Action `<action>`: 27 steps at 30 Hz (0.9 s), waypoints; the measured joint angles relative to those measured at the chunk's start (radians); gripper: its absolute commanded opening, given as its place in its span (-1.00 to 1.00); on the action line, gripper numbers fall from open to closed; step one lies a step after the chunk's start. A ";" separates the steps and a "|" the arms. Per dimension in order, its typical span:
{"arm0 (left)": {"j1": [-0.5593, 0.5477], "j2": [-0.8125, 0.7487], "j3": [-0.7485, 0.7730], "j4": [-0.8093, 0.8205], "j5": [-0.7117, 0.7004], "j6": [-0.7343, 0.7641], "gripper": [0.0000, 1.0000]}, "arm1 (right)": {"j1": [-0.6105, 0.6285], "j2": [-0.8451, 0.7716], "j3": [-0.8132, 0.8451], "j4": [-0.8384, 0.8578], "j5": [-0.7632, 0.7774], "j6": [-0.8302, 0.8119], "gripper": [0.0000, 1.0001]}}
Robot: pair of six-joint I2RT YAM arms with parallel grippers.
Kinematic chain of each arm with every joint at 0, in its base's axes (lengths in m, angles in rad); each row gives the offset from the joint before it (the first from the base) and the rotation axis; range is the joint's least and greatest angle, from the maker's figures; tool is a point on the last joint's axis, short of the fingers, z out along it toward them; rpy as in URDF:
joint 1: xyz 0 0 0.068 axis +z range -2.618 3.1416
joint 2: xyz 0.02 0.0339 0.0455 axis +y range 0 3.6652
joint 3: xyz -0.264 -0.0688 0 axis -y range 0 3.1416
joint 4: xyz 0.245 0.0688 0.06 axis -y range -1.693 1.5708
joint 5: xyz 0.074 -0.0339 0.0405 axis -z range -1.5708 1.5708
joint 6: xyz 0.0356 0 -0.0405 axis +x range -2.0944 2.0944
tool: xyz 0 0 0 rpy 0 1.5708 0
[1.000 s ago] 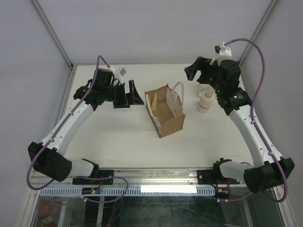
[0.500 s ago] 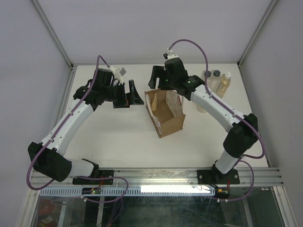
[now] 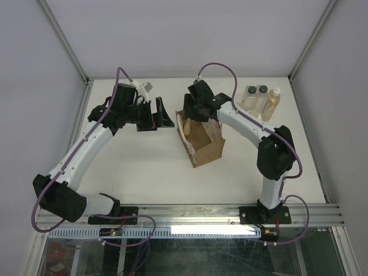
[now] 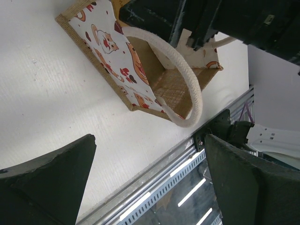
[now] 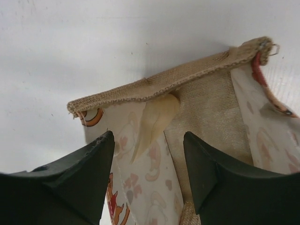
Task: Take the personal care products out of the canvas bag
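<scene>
From where I stand the job looks nearly done. Off at about ten o'clock from the canvas bag (image 3: pixel 210 152), the left hand (image 4: pixel 150 138) hangs high over the worktop (image 3: pixel 144 167). Its jaws are spread wide with nothing between them, and it faces the bag's patterned side.

The bag sits near the middle of the worktop, mouth up. A tan item is still inside it, and a cream loop handle (image 4: pixel 187 93) arches over the opening.

The right hand (image 5: pixel 148 138) is at the bag's twelve o'clock end, released and holding nothing, fingers aimed at that end wall.

At one o'clock on the worktop stand two clear bottles (image 3: pixel 250 96) and an amber bottle (image 3: pixel 272 103), close together. The whitish bottle I cannot find; the right arm (image 3: pixel 247 123) may hide it.
</scene>
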 measured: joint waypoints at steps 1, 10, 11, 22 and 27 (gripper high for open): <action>0.000 0.000 0.000 0.000 0.000 0.000 0.98 | 0.004 0.011 0.000 -0.002 0.000 0.002 0.13; 0.000 -0.002 0.000 -0.001 -0.012 0.000 0.98 | 0.015 0.147 0.049 -0.040 0.011 -0.019 -0.57; 0.000 -0.002 0.000 -0.001 -0.013 0.001 0.98 | 0.015 0.158 0.063 -0.045 0.012 -0.025 -0.63; 0.000 -0.012 0.000 -0.010 -0.017 0.005 0.98 | 0.015 0.132 0.091 -0.105 0.037 -0.100 -1.00; 0.000 -0.011 0.000 -0.011 -0.016 0.008 0.98 | 0.015 0.014 0.068 -0.093 0.043 -0.143 -1.00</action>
